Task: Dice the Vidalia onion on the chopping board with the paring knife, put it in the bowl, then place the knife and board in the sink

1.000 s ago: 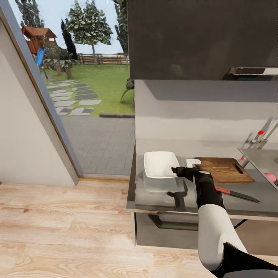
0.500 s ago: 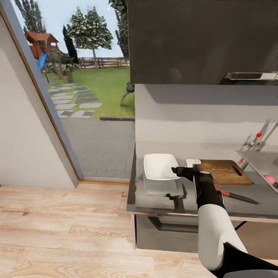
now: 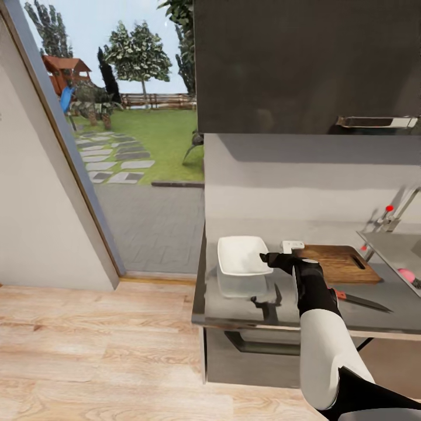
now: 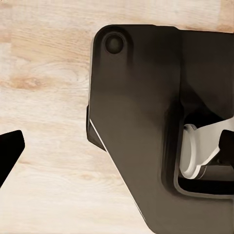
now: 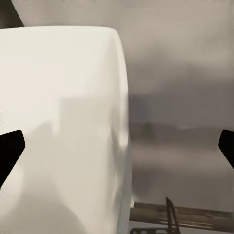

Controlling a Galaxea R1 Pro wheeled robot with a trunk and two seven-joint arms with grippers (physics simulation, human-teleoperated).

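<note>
Head view: right claw point(image 3: 275, 259) hovers wide open and empty just beside the bowl point(image 3: 240, 255); the onion point(image 3: 406, 273) sits in the sink point(image 3: 390, 245), well beyond the board point(image 3: 339, 263), likely awaiting pickup.

No text, label, brand, number or sign can be read anywhere. The nearest thing to a mark is a plain red dot on the tap point(image 3: 390, 216), at about three o'clock in the head view. It carries no lettering.
</note>
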